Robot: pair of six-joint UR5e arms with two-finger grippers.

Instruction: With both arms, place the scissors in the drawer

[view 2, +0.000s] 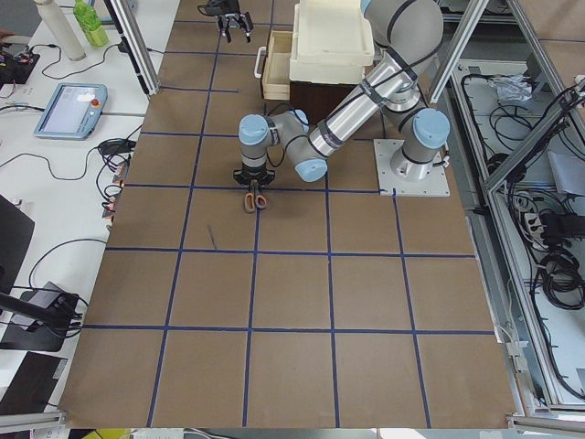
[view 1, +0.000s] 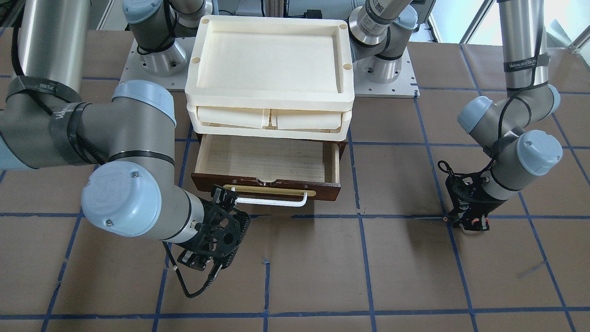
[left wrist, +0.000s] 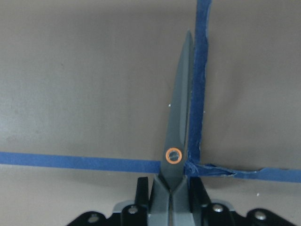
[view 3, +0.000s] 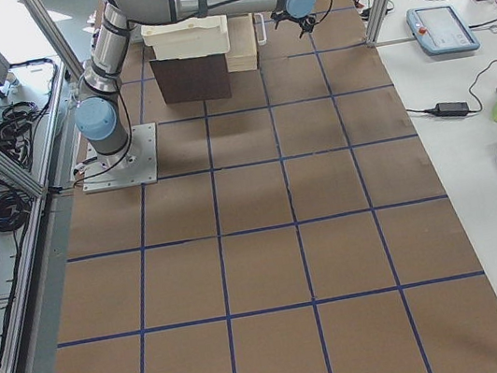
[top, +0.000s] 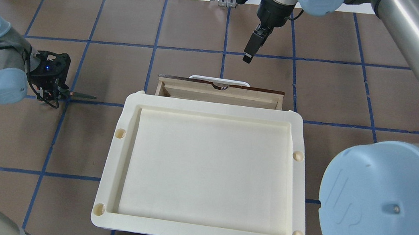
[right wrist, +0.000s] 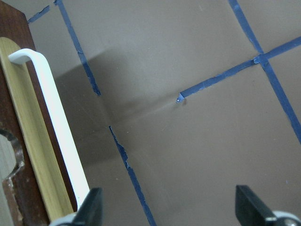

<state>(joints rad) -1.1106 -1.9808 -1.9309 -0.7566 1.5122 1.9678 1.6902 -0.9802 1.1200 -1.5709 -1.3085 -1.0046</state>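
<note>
In the view facing the robot, the right gripper (view 1: 216, 230) is sitting closest, at about 7 o'clock from the drawer (view 1: 329, 189). Its jaws are spreading wide apart, with one finger just beside the end of the white handle (view 1: 272, 201).

A little farther back, at 3 o'clock from the drawer and well apart from it, the left gripper (left wrist: 170, 202) is pinching the scissors (left wrist: 181, 117) just behind the blades. The scissors are lying on the table (view 1: 322, 267) along a blue tape line (left wrist: 200, 70), blades shut, pointing toward 9 o'clock.

The drawer is standing open. Cream trays (view 1: 269, 99) are sitting on top, at 12 o'clock.
</note>
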